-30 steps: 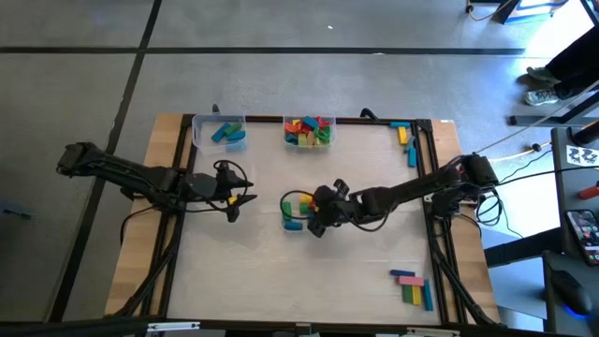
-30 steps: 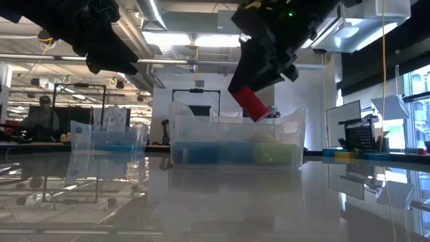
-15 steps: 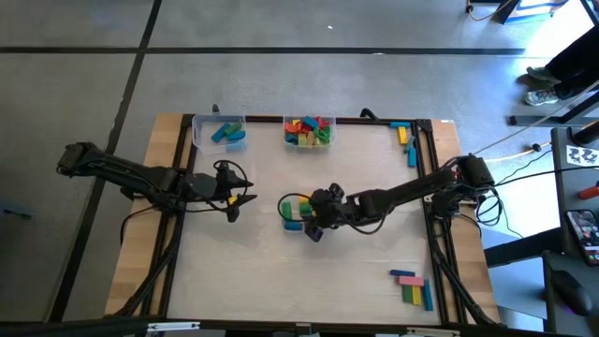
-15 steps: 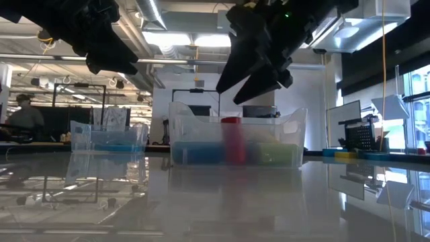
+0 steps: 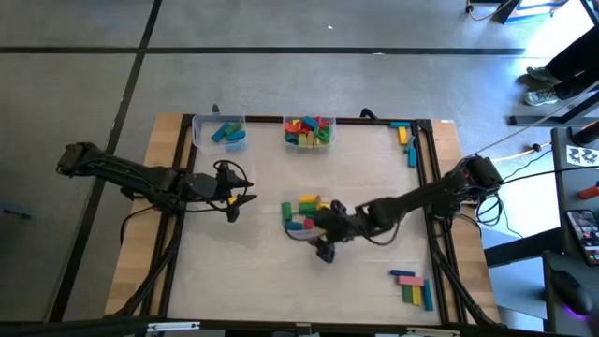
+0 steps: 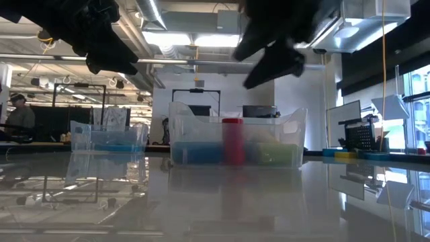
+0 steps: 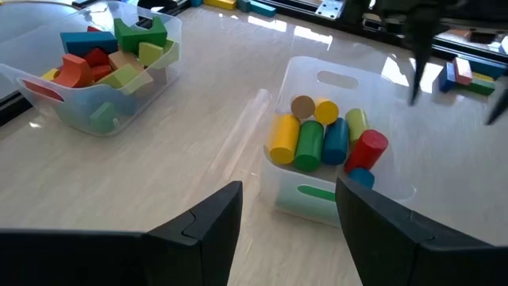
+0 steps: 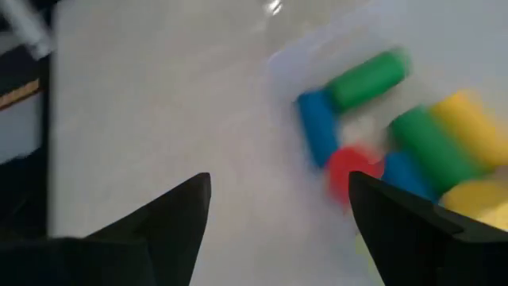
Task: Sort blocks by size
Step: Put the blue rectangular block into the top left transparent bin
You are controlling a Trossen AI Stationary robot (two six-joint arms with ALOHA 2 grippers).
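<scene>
A clear tub (image 5: 301, 213) in the middle of the table holds several cylinder blocks: yellow, green, blue, and a red one (image 7: 367, 149). In the low view the red block (image 6: 232, 141) stands upright inside the tub. My right gripper (image 5: 324, 247) is open and empty, just on the near side of the tub and above it (image 8: 278, 230). My left gripper (image 5: 241, 198) is open and empty, to the left of the tub (image 7: 290, 230).
A clear tub with blue blocks (image 5: 220, 133) and one with mixed blocks (image 5: 309, 131) stand at the far edge. Loose blocks lie at the far right (image 5: 405, 137) and the near right (image 5: 412, 285). The near left of the table is bare.
My right gripper has opened and let go of the red block, which has dropped into the middle tub and now stands upright there. The gripper has then drawn back toward the table's near edge.
</scene>
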